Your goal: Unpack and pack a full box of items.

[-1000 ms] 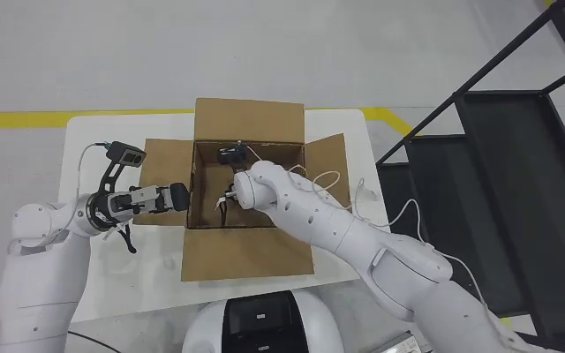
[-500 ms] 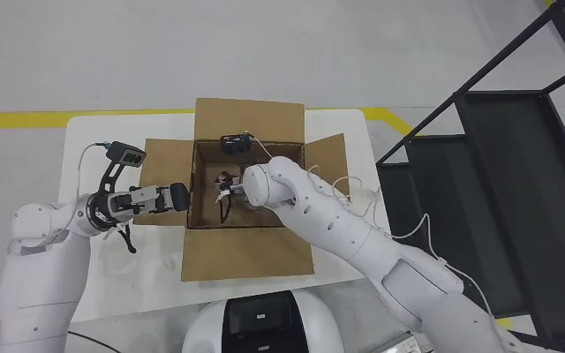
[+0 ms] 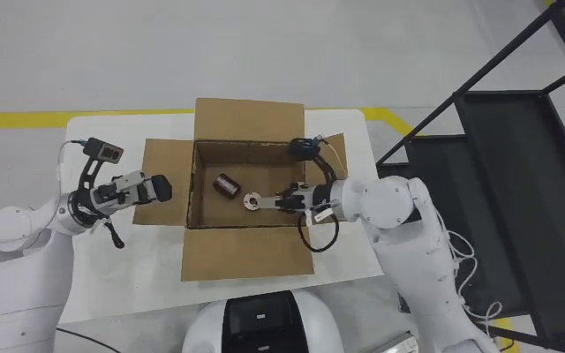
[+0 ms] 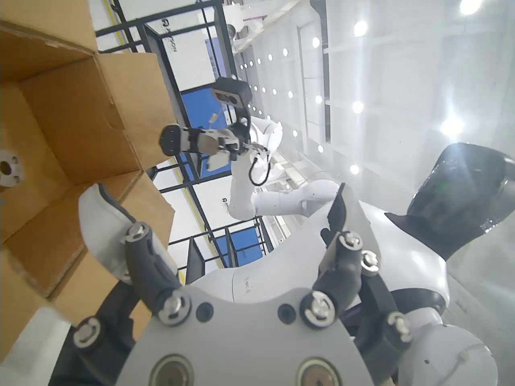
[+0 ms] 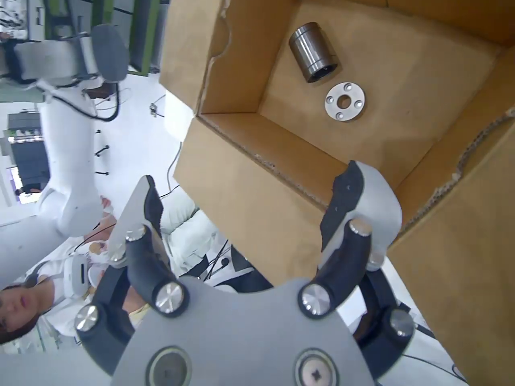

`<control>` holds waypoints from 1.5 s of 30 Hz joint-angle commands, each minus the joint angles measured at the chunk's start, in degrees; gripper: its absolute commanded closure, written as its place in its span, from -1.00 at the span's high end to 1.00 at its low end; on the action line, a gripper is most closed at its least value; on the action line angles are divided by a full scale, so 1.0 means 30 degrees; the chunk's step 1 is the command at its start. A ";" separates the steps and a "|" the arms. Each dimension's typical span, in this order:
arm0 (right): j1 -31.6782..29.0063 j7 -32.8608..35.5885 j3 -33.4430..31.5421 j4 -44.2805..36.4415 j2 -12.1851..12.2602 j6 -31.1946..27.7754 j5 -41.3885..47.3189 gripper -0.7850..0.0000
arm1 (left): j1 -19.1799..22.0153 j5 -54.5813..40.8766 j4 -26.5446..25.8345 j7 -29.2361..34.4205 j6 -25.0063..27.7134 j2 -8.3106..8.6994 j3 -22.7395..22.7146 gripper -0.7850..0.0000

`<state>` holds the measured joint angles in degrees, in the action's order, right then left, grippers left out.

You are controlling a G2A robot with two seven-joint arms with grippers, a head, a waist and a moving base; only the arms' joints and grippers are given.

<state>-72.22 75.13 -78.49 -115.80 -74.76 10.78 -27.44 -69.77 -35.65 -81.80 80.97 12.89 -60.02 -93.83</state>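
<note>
My right gripper (image 3: pixel 284 199) has pulled back out of the box (image 3: pixel 247 254) towards its right wall, fingers spread and empty. The steel cylinder (image 3: pixel 227 184) and flange disc (image 3: pixel 253 201) lie side by side on the box floor. My left gripper (image 3: pixel 157 188) has drawn away from the box, also spread.

The box (image 3: pixel 247 254) is plain brown cardboard, matt, with rough, torn corrugated edges. Inside it, a cylinder (image 5: pixel 314 57) is dark polished metal with a glossy sheen, and a flat disc (image 5: pixel 345 101) is paler metal, smooth and duller. The table (image 3: pixel 97 141) is smooth, matt white. My right gripper (image 5: pixel 249 180) has smooth white plastic fingers (image 5: pixel 378 198) faced with matt black pads (image 5: pixel 342 190), on a grey metal plate (image 5: pixel 249 323) with shiny screw heads (image 5: pixel 169 298).
</note>
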 commanded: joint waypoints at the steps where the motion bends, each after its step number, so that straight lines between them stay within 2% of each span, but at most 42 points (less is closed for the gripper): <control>1: -0.0509 0.0021 -0.1335 -0.0374 0.0137 -0.0465 0.0907 1.00 | -0.0020 0.0184 0.0598 -0.0108 -0.0131 0.0148 -0.0727 1.00; 7: -0.1764 -0.0844 -0.4581 -0.0539 0.0501 -0.1279 0.2756 1.00 | -0.0071 0.0332 0.2316 -0.0342 -0.0209 0.0509 -0.2282 1.00; 12: -0.2486 -0.1881 -0.6580 0.0135 0.0728 -0.1678 0.3856 1.00 | 0.0068 0.0372 0.3671 -0.1198 0.0765 0.0679 -0.3075 1.00; 14: -0.2715 -0.2400 -0.7294 0.0489 0.0827 -0.1540 0.3738 1.00 | 0.0000 0.0517 0.4237 -0.1922 0.1515 0.0689 -0.3212 1.00; 17: -0.3059 -0.3422 -0.8007 0.1029 0.0947 -0.1093 0.3184 1.00 | 0.0192 0.1546 0.5231 -0.2931 0.1668 0.0715 -0.2872 1.00; 22: -0.3301 -0.4789 -0.7903 0.1958 0.1080 0.0082 0.1770 1.00 | 0.1198 0.2803 0.6948 -0.4150 0.2054 0.0609 -0.1576 1.00; 29: -0.3015 -0.4689 -0.6776 0.3146 0.1236 0.0480 0.1239 1.00 | 0.3489 0.3762 1.0227 -0.4509 0.2883 0.0264 0.0698 1.00; 32: -0.2944 -0.4358 -0.6467 0.3407 0.1302 0.0116 0.1658 1.00 | 0.4418 0.3386 1.1429 -0.3985 0.3022 0.0051 0.1557 1.00; 38: -0.3049 -0.3256 -0.6274 0.3179 0.1462 -0.1316 0.3420 1.00 | 0.5539 0.0374 1.3055 -0.1109 0.3474 -0.0387 0.2447 1.00; 41: -0.3235 -0.2963 -0.6073 0.2743 0.1544 -0.1739 0.3803 1.00 | 0.5744 -0.0826 1.3297 -0.0227 0.3701 -0.0514 0.2563 1.00; 45: -0.3469 -0.2825 -0.5739 0.2165 0.1641 -0.2087 0.4153 1.00 | 0.5206 -0.2231 1.1708 0.0007 0.3470 -0.0598 0.2584 1.00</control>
<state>-82.47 66.65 -96.00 -108.87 -69.91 4.67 -15.00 -53.42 -41.09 -44.77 80.80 23.54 -61.77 -86.05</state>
